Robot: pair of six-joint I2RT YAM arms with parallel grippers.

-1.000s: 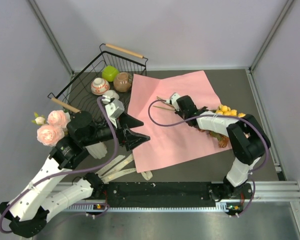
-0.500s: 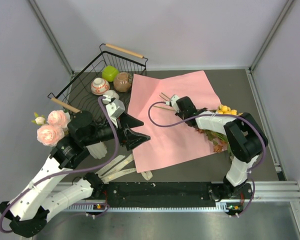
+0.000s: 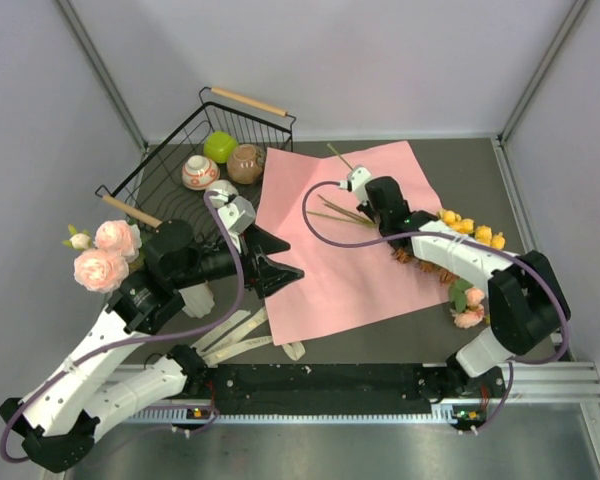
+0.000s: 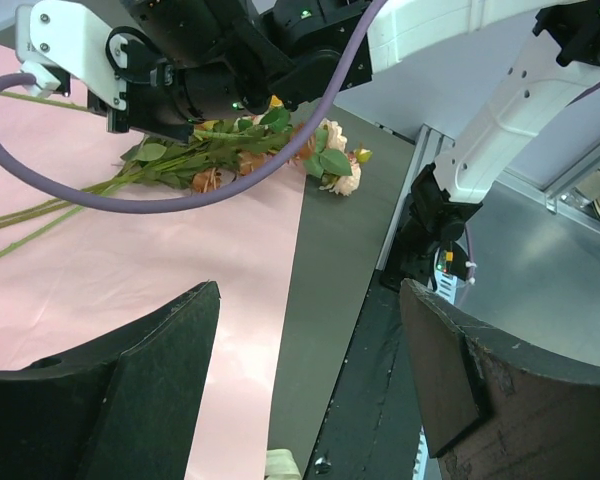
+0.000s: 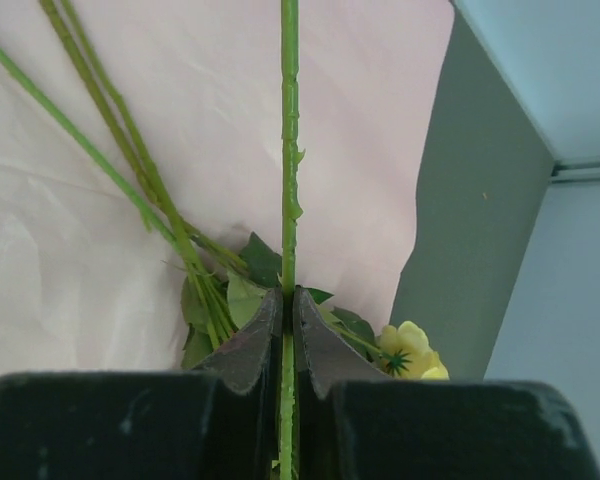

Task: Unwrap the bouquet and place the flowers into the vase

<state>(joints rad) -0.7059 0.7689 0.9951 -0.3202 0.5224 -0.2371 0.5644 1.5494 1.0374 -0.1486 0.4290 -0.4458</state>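
Right claw (image 5: pixel 288 330) pinches a stem (image 5: pixel 289 150), arm stretched forward, apparently above paper (image 5: pixel 80 270).

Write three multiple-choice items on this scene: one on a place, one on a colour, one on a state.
1. Where is the brown pot? A in the wire basket; B on a shelf; C inside a drawer.
2. The spread paper sheet is: A white; B pink; C green.
3. The right gripper is: A open, empty; B shut on a ribbon; C shut on a green stem.
Answers: 1 A, it sits inside the wire walls; 2 B, the top view shows pink; 3 C, the wrist view shows jaws pinching the stem.
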